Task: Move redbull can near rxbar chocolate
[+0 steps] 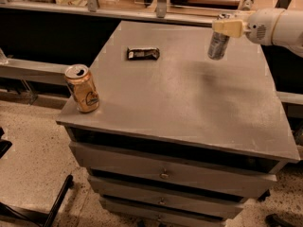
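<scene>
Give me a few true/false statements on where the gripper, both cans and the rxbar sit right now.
1. The gripper is closed on the redbull can near its top, over the table's far right part. True.
2. The rxbar chocolate touches the redbull can. False: the bar lies flat well to the can's left, with bare tabletop between them.
3. The tan-gold can stands upright at the table's near left corner. True.
4. The tan-gold can stands between the bar and the redbull can. False: it is nearer the camera and left of both.
</scene>
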Tool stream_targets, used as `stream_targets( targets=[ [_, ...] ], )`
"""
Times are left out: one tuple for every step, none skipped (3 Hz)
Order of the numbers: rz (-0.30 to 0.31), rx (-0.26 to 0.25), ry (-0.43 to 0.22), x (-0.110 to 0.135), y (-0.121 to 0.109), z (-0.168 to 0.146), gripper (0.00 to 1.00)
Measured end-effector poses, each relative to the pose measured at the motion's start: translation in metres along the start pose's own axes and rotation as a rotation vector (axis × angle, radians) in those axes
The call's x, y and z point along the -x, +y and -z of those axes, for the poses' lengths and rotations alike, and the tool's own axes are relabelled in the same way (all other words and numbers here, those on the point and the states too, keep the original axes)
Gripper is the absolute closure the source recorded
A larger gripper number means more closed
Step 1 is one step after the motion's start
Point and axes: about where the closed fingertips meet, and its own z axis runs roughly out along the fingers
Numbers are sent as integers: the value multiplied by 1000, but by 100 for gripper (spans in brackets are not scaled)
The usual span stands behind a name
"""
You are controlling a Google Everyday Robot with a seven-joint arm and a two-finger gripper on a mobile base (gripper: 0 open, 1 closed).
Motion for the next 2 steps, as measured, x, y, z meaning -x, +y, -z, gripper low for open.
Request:
stream_targets(
  targets=[
    [47, 58, -30, 28, 25, -3, 100],
    [60, 140, -42, 41, 50, -16, 100]
  ],
)
